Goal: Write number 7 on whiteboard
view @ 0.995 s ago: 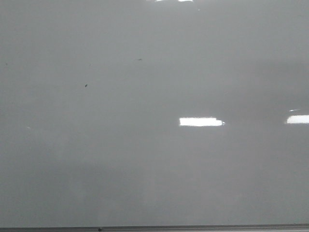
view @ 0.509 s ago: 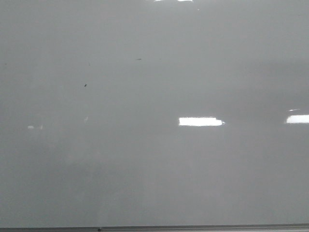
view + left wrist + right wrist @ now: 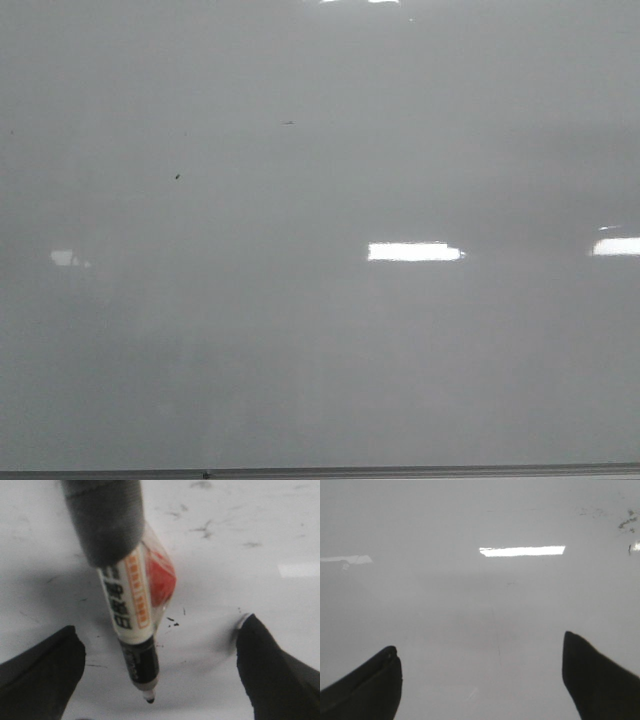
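The whiteboard [image 3: 320, 330] fills the front view, and no number 7 shows on it in any view. Neither arm appears in the front view. In the left wrist view a white marker [image 3: 131, 605] with orange and black print hangs from a grey wrapped mount, its black tip [image 3: 149, 698] pointing at the whiteboard [image 3: 250, 555]. My left gripper [image 3: 160, 627] is open, its fingers [image 3: 45, 670] wide apart and clear of the marker. My right gripper [image 3: 480, 642] is open over the bare whiteboard [image 3: 470, 605], with nothing between its fingers.
A thin grey bottom edge [image 3: 400, 471] bounds the board. Bright light reflections [image 3: 415, 251] and tiny dark specks [image 3: 178, 177] lie on it. Small old ink smudges [image 3: 202, 529] dot the surface near the marker. A red piece in clear wrap [image 3: 161, 580] sits behind the marker.
A faint bright reflection at the board's left side has grown clearer and shifted slightly. No line has appeared on the board.
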`<state>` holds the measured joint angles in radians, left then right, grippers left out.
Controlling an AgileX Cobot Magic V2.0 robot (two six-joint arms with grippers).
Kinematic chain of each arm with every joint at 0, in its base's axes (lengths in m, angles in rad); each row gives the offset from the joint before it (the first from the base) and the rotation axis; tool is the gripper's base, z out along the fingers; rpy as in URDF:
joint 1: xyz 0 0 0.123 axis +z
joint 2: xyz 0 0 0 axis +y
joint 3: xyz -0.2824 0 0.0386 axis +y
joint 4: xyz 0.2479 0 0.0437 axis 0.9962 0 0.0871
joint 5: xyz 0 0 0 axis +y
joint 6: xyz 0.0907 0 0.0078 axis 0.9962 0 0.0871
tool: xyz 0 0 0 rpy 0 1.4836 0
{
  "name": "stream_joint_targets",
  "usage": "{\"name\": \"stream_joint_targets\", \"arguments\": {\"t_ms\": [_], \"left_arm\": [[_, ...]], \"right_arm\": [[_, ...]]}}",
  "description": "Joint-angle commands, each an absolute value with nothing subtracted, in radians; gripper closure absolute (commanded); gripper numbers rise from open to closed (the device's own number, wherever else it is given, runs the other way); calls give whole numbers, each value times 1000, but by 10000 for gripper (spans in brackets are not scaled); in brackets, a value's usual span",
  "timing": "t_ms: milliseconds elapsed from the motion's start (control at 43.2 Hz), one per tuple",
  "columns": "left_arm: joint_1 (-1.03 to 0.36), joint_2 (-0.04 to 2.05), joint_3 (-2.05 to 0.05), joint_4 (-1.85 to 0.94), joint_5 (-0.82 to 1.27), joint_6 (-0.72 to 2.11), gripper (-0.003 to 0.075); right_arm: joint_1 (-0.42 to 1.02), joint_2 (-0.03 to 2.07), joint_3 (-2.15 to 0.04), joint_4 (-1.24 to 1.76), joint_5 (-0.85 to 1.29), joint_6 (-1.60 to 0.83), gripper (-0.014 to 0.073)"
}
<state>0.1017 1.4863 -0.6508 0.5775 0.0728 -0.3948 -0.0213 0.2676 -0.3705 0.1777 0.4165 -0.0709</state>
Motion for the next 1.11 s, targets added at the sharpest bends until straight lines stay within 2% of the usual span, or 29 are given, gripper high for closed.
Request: {"name": "stream_joint_targets", "arguments": {"t_ms": [0, 93, 208, 301, 532, 625, 833, 1088], "left_arm": [[115, 1463, -680, 580, -22, -406, 136], [120, 1463, -680, 580, -42, -404, 161], [120, 1477, -680, 580, -52, -404, 248], [120, 1496, -680, 580, -52, -404, 341], [120, 1521, -680, 580, -52, -402, 630], [120, 1521, -680, 580, -52, -397, 699], [120, 1485, -680, 562, 10, -397, 703], [101, 1292, -680, 257, 191, -397, 703]], "right_arm": [[-24, 285, -406, 186, 335, -74, -71], [-24, 285, -406, 186, 335, -74, -71], [-24, 285, -406, 186, 335, -74, -71], [-24, 285, -406, 186, 335, -74, -71], [-24, 285, -406, 186, 335, -74, -71], [-24, 285, -406, 186, 335, -74, -71], [-24, 285, -406, 186, 335, -74, -71], [-23, 285, -406, 186, 337, -74, -71]]}}
